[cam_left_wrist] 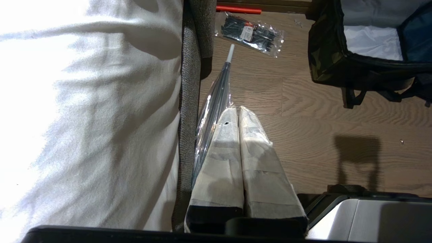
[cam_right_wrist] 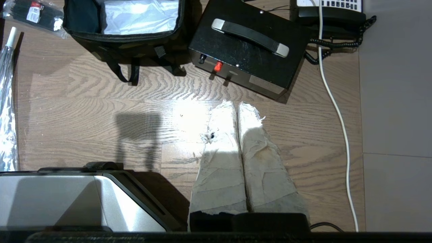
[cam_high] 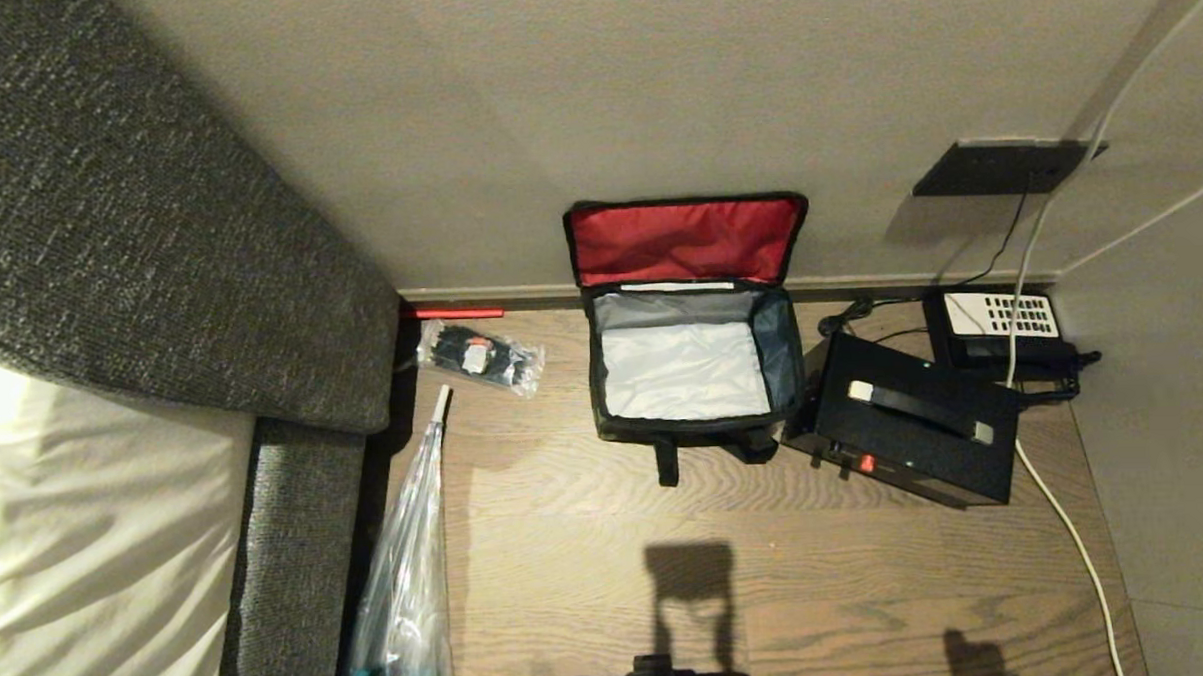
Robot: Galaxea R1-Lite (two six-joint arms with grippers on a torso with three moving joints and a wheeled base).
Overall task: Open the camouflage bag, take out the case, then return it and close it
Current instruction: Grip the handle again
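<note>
The camouflage bag stands open on the floor against the back wall, its red-lined lid resting upright on the wall and its pale interior empty. The case lies just beside the bag, on its right. It appears rigid and probably heavy; its top handle is the likely grasp point. The bag fabric is soft and may buckle on insertion. The left claw and right claw are both fully closed, holding nothing, parked above the floor.
</note>
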